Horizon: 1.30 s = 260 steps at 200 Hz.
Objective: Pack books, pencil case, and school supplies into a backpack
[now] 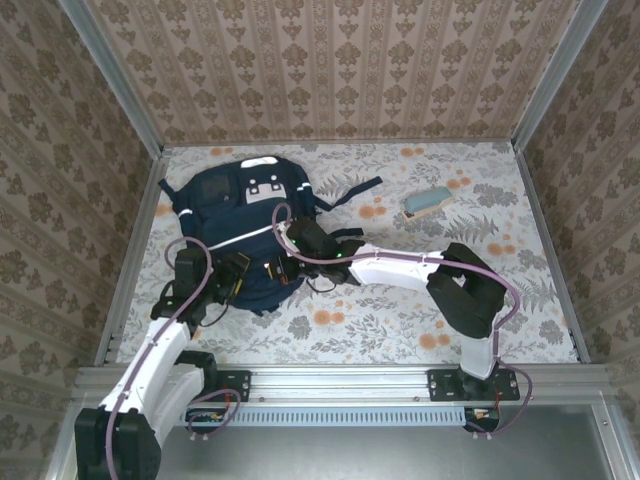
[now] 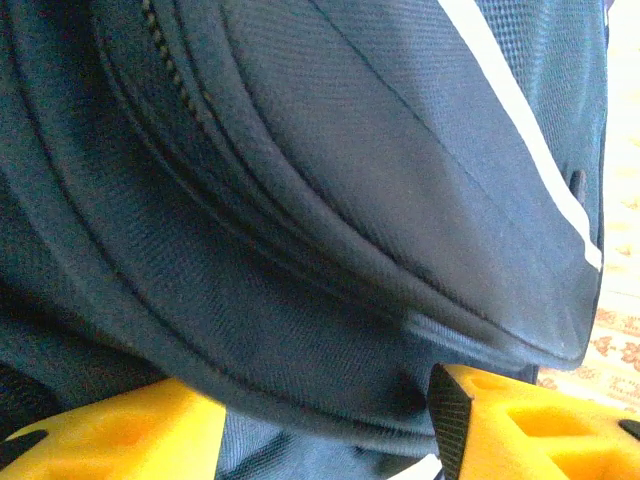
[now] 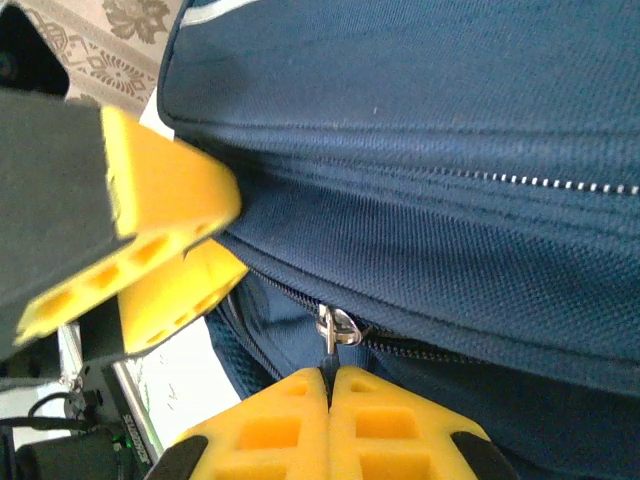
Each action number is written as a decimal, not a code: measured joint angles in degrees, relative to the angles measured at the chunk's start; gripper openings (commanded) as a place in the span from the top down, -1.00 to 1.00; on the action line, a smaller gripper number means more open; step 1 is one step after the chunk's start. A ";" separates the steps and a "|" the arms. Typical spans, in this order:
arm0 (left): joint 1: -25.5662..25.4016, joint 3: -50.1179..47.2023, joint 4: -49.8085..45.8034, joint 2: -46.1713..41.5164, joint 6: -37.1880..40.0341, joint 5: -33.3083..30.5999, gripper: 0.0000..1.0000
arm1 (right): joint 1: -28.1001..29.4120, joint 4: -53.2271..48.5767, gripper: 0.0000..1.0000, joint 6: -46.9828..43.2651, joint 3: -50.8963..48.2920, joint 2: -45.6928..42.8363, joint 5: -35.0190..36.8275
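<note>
The right gripper [image 3: 330,378] is clenched on the small metal zip pull [image 3: 338,328] of the large navy-blue fabric backpack [image 1: 240,200], laid at the left of the floral-patterned table [image 1: 400,320]. A fabric fold is straddled by the left gripper [image 2: 320,405]; its hold cannot be told. The fabric should be kept taut while the pull is drawn steadily.

1. My right gripper [image 3: 330,378] sits at bottom centre, its yellow fingers pressed together with no gap.
2. The metal zipper pull [image 3: 338,328] stands right at the fingertips, its lower end in the seam between them.
3. The backpack [image 3: 450,90] is navy fabric, above and right of the fingers; a line of zipper teeth [image 3: 540,182] runs across at right.
4. My left gripper [image 3: 240,232] comes in from the left, yellow fingers slightly apart, tips against the backpack's edge.
5. The floral tabletop [image 3: 100,45] is at top left.
</note>
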 measured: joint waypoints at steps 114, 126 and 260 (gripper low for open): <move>-0.74 0.02 -1.79 0.33 3.80 -2.36 1.00 | -0.31 -10.01 1.00 -6.54 -7.13 -9.33 19.39; -0.59 0.07 -2.43 0.07 4.59 -2.21 1.00 | -1.40 -11.17 1.00 -7.17 -7.43 -9.33 21.49; -2.69 2.73 -3.26 0.74 5.49 2.03 1.00 | 4.55 -13.31 0.20 -9.57 1.62 -2.19 12.07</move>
